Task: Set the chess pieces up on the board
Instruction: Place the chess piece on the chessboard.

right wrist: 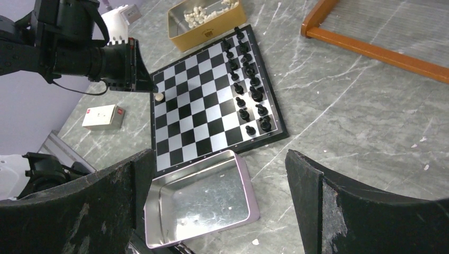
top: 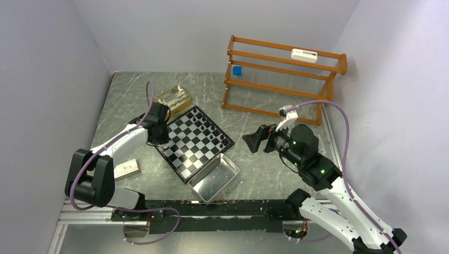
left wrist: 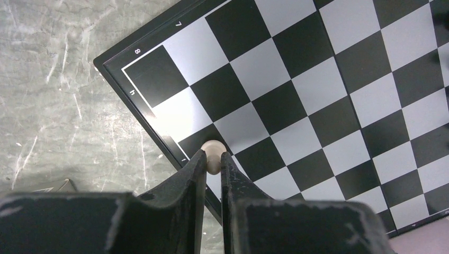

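The left pincer point(left wrist: 213, 163) is nearly closed. Its two fingertips pinch the round head of a cream chess piece point(left wrist: 213, 150) at an edge square of the chessboard point(left wrist: 296, 95), near the corner whose rim reads "h", "8" and "7". Black chess pieces point(right wrist: 248, 92) stand in two rows along the opposite edge. The right pincer point(right wrist: 219, 159) hangs wide open and empty above the table point(right wrist: 360, 116). A gold box point(right wrist: 204, 32) holding loose cream pieces point(right wrist: 197, 15) sits just beside a board corner.

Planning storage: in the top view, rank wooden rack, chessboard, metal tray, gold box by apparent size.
Largest to smallest: wooden rack, chessboard, metal tray, gold box. The tray sits nearer the camera, which may flatter it.
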You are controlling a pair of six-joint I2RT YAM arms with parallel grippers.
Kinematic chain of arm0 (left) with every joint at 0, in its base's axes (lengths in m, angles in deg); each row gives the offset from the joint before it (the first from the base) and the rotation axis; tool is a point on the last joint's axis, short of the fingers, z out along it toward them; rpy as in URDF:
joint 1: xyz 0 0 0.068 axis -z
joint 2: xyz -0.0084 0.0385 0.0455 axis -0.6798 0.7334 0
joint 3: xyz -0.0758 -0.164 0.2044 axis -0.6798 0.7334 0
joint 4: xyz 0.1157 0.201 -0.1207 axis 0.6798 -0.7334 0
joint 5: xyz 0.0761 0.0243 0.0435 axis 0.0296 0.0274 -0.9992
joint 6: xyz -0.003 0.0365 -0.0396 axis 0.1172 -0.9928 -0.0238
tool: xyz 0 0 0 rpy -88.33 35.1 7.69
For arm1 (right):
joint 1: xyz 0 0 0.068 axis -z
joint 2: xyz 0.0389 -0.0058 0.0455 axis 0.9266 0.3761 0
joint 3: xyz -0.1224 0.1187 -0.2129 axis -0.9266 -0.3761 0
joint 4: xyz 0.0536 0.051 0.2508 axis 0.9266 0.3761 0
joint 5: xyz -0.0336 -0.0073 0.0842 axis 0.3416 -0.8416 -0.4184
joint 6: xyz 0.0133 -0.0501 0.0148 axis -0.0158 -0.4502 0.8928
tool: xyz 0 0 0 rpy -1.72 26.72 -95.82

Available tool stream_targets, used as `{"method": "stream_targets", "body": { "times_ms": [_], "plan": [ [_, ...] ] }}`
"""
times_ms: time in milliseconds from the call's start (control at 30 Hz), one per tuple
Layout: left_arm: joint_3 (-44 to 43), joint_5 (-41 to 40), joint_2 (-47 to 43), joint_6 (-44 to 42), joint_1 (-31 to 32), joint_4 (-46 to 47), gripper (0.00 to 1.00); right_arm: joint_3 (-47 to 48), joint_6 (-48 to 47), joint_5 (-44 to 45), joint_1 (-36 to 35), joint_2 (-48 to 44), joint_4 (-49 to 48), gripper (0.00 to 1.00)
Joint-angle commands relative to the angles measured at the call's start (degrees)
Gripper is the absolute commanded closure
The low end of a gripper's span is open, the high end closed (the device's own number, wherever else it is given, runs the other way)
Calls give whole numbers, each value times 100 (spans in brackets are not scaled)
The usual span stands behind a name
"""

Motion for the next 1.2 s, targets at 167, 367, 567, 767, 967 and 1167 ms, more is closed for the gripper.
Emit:
{"method": "stream_targets", "body": {
  "times_ms": [167,367,567,767,967,1167],
  "plan": [
    [6,-250,89,119,74,-46,81,141,-52,83,-19,-136,125,2],
    [-16,-268,151,119,82,-77,78,176,-58,86,-21,-151,112,2],
    [-42,-257,167,119,83,-85,70,207,-87,97,-19,-144,151,2],
    [-115,-160,33,109,83,-164,61,190,-84,81,-20,-121,137,2],
    [-466,-72,-186,37,81,-388,57,246,-80,-16,-19,3,61,2],
    [-859,300,-761,-234,83,-399,51,125,60,31,-21,106,-9,0]
  ]
}}
